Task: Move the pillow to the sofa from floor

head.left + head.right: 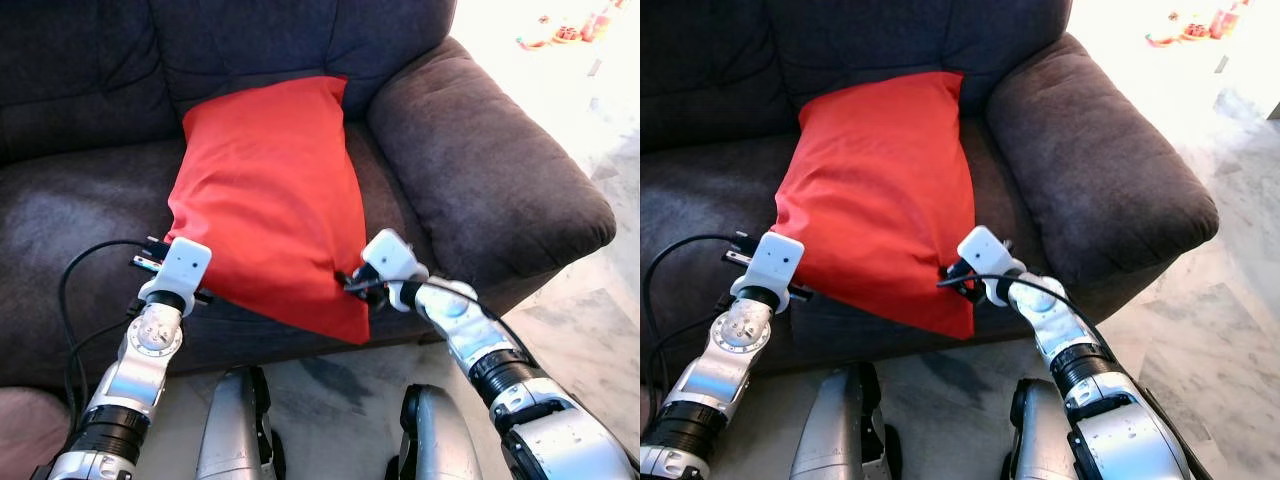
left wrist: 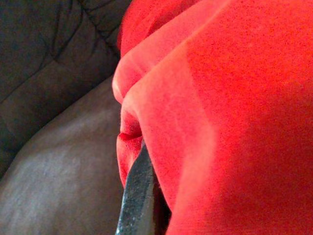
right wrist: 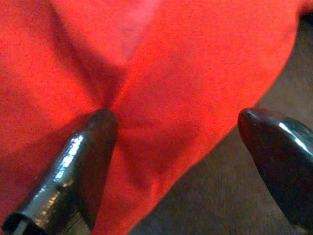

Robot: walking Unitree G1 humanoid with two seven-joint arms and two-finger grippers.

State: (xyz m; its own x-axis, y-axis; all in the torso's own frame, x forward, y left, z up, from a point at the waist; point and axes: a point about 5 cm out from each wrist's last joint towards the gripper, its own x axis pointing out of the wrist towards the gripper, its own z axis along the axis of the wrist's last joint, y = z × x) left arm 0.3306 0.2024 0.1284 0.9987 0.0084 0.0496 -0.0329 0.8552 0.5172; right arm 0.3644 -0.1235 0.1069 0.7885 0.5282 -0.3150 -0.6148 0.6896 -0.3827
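Spread wide, the right gripper (image 3: 178, 142) has one finger (image 3: 88, 147) pressing the red pillow (image 1: 270, 200). Whether the left gripper (image 2: 146, 196) is clamped cannot be told; its finger is tucked under the pillow's edge. Pillow lies on the sofa (image 1: 80, 200) seat, leaning against the backrest beside the armrest (image 1: 480, 160).

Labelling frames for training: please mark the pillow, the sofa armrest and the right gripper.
pillow (image 1: 265, 190), left eye view, middle of its red face
sofa armrest (image 1: 490, 170), left eye view, top padding
right gripper (image 3: 178, 147), right wrist view, between fingertips
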